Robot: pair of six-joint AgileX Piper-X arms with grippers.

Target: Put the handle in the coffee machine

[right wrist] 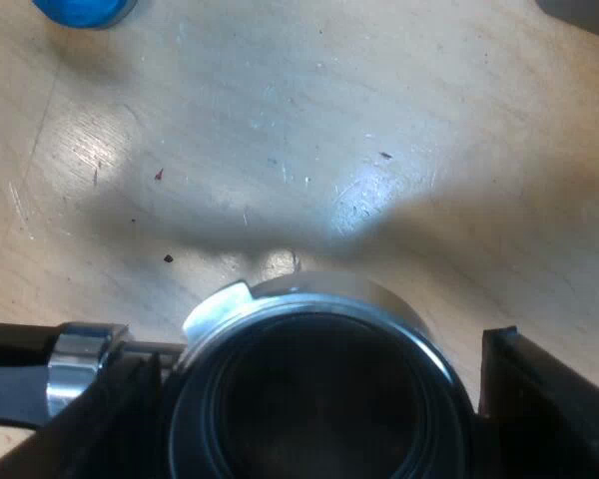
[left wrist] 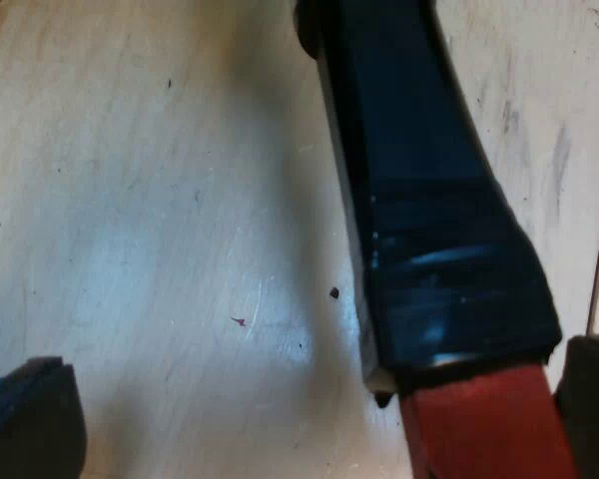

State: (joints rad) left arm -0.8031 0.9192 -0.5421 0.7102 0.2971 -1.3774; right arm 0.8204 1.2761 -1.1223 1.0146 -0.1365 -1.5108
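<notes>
- Handle: dark, ending in a red end. It lies along the line of sight over the counter. Its far part is cut off, so we cannot see from the left wrist view where it joins the basket.
- Left pincer: wide open, holding nothing. The red end sits between the two black fingers, close beside one and well apart from the other. We cannot tell whether it touches the nearer one.
- Metal holder: in the right wrist view, the round basket is seen from above, with a bright rim and a dark inside. We cannot make out any contents. A bright collar leads off to the handle, which is soon cut off.
- Right pincer: closed on the basket, one finger against each side. The lower parts of both fingers are cut off.
- Height: a broad shadow lies on the counter beyond the basket. We cannot tell whether the holder rests on the counter or hangs above it.
- Blue tamper: well apart from the holder, on the counter. We see a rounded edge, with the rest cut off.
- Grey object: a mere corner, too little to name.
- Counter: pale, scratched wood with a few dark specks.
</notes>
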